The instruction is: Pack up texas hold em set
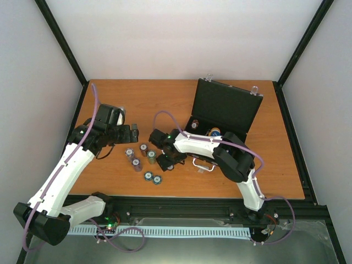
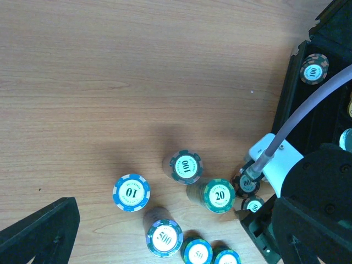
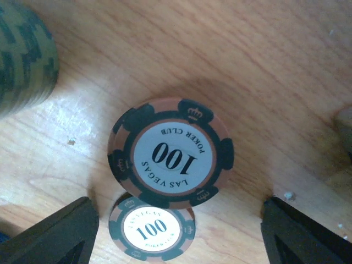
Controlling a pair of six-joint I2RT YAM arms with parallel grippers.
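1. Leftward, near the worktop's (image 1: 137, 99) left edge, the left fingers (image 2: 38, 234) stand wide apart, empty.
2. Next, chip stacks (image 1: 140, 157) stand loose toward the near edge.
3. Over them the right fingers (image 3: 55, 234) are apart astride a 100 stack (image 3: 170, 151), seemingly not touching it.
4. Rightward, the black case (image 1: 228, 107) lies open toward the far right corner.

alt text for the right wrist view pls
A brown-and-black 100 chip fills the middle, seen from above on a wood table, with a second 100 chip below it. The open fingers frame the bottom corners; a blurred green stack sits top left.
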